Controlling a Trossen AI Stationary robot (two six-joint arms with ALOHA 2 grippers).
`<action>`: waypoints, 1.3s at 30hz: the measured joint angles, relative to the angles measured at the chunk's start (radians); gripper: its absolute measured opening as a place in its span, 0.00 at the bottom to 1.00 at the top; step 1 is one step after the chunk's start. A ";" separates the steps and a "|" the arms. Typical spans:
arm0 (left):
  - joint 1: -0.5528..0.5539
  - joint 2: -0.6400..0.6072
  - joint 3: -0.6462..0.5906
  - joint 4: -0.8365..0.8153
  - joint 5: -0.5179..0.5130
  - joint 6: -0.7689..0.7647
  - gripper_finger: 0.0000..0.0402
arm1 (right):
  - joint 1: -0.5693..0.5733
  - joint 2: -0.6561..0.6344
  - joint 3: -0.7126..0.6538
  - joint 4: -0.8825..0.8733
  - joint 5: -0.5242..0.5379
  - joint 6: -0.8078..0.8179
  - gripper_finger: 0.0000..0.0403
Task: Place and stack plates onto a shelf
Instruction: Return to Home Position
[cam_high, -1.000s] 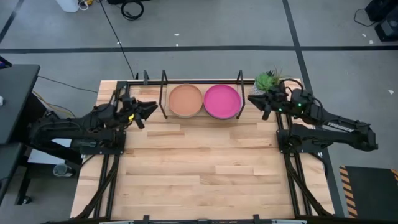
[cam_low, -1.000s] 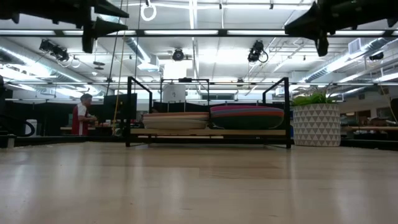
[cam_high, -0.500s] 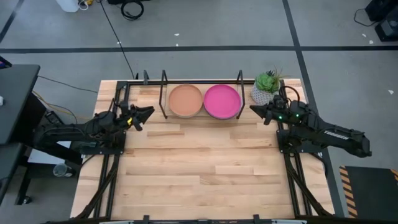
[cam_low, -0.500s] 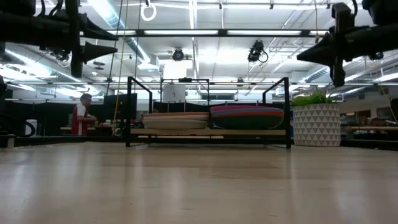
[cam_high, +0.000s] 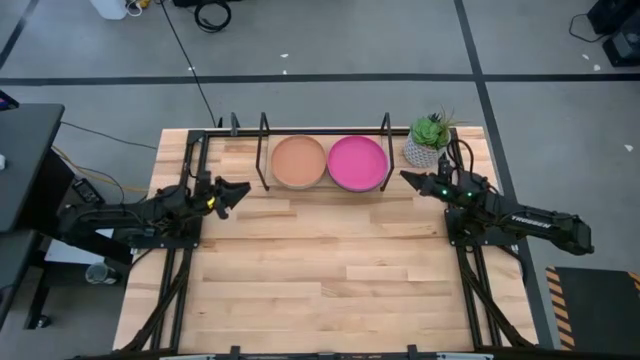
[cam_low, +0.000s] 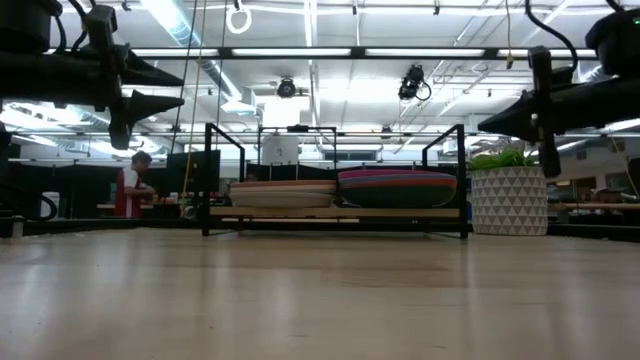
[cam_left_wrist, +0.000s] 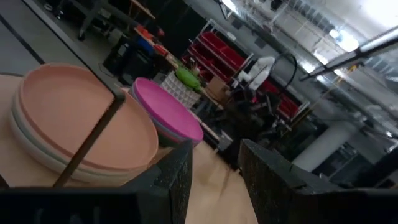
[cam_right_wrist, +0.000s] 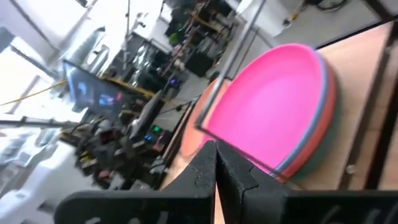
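Two stacks of plates rest side by side on the low black shelf (cam_high: 264, 150) at the table's far edge. The left stack is topped by a tan plate (cam_high: 298, 161) with pale plates under it (cam_low: 283, 193). The right stack is topped by a magenta plate (cam_high: 357, 162) over several coloured plates (cam_low: 397, 188). My left gripper (cam_high: 243, 186) hangs open and empty in the air, left of the shelf. My right gripper (cam_high: 404, 177) is shut and empty, right of the shelf, near the plant. Both stacks show in the left wrist view (cam_left_wrist: 81, 118), and the magenta stack shows in the right wrist view (cam_right_wrist: 273, 112).
A small green plant in a white patterned pot (cam_high: 427, 140) stands at the far right, next to the shelf and close to my right arm. The wooden table top (cam_high: 320, 270) stretches toward the near edge. A person (cam_low: 130, 185) sits in the room far behind the table.
Both grippers have drawn back from the shelf toward the table's near edge and have come down lower. The left stays open and the right has closed. The plates have not moved.
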 joint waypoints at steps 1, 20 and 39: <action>0.000 0.001 0.000 -0.007 0.008 0.000 0.35 | 0.000 0.001 -0.001 -0.003 0.013 0.000 0.02; 0.002 0.006 -0.001 -0.145 -0.191 0.823 0.35 | 0.000 0.009 -0.003 -0.079 -0.057 -1.036 0.03; 0.002 0.006 -0.001 -0.147 -0.191 0.838 0.35 | 0.000 0.009 -0.003 -0.074 -0.058 -1.026 0.03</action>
